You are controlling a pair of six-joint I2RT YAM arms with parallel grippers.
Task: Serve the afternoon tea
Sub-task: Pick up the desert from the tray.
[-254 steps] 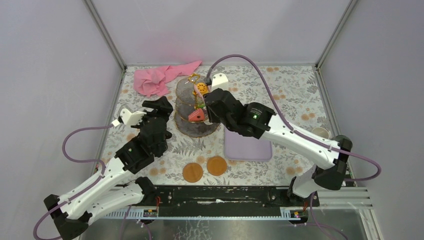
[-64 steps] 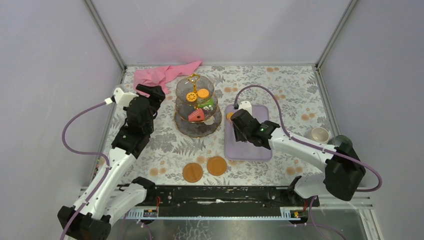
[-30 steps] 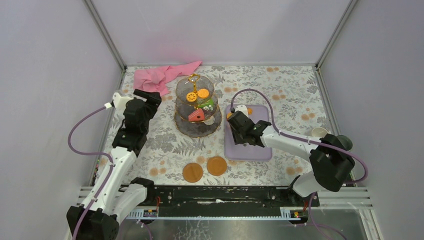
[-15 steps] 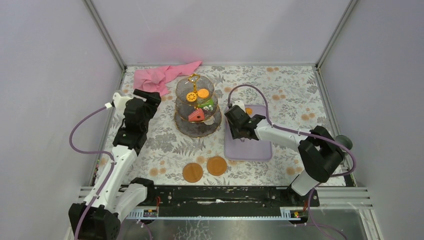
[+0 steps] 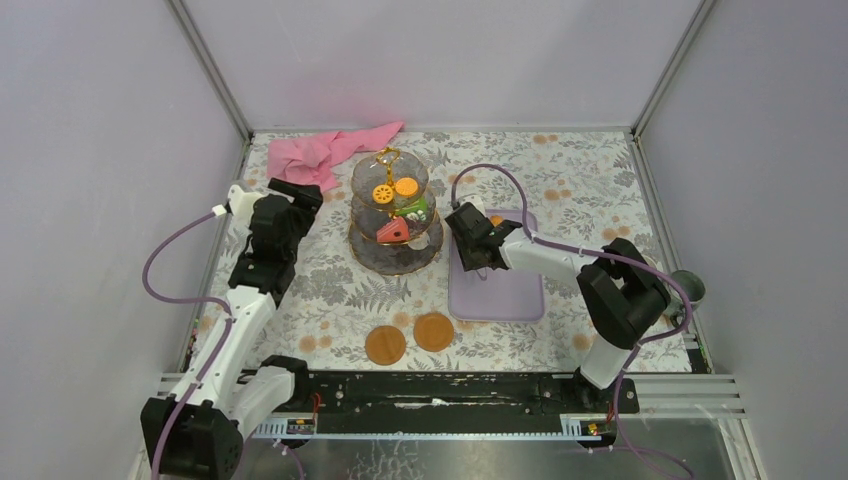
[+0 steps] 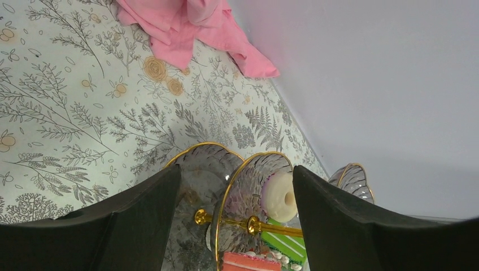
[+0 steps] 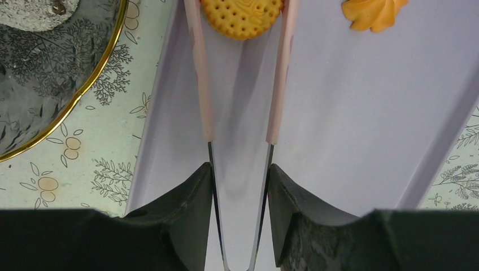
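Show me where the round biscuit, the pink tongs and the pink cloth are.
round biscuit [image 7: 242, 16]: right wrist view, middle of its dotted face.
pink tongs [image 7: 199, 79]: right wrist view, on the left pink arm.
pink cloth [image 6: 169, 27]: left wrist view, on its crumpled middle.

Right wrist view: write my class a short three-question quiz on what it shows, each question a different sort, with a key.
1. True or false: the right fingers grip the pink tongs.
2. What sits between the tong tips? A) round biscuit B) doughnut C) cupcake
3. Fill in: the swirl biscuit lies on the lilac ____.
Key: 1 true; 2 A; 3 tray.
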